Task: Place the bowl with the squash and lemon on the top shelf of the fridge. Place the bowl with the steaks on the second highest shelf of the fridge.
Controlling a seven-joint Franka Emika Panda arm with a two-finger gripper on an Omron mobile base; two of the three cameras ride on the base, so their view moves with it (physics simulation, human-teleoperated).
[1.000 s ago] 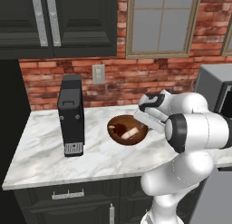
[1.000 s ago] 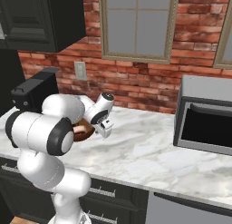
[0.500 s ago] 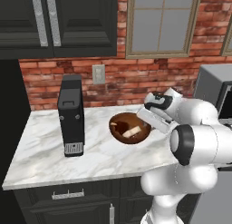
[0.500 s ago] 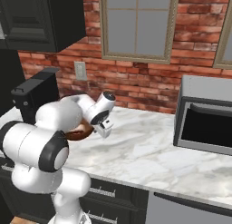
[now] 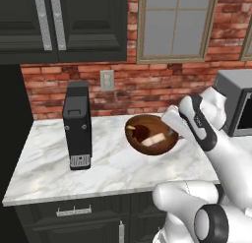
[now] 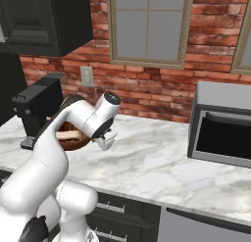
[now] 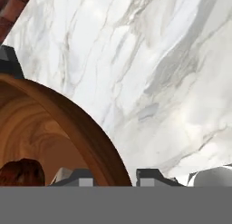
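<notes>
The bowl with the steaks [image 5: 150, 137] is a dark brown wooden bowl over the marble counter [image 5: 108, 163], tipped so its inside faces the left base camera. A pale steak piece [image 5: 155, 138] lies inside it. My gripper [image 5: 172, 123] is shut on the bowl's right rim. In the hand view the rim [image 7: 86, 132] runs between my two fingertips [image 7: 152, 175], and a brown steak [image 7: 20, 172] shows inside. From the right base view the bowl [image 6: 68, 139] sits partly behind my arm, left of the gripper [image 6: 103, 139]. The fridge and the bowl with the squash and lemon are out of view.
A black coffee machine [image 5: 78, 124] stands on the counter left of the bowl. A grey microwave [image 6: 223, 128] sits at the counter's right end. The brick wall with an outlet [image 5: 107, 80] and a window is behind, with dark cabinets above on the left.
My jaws have closed onto the bowl's rim. The bowl has shifted a little to the right and tipped up, and the arm has swung right with it.
</notes>
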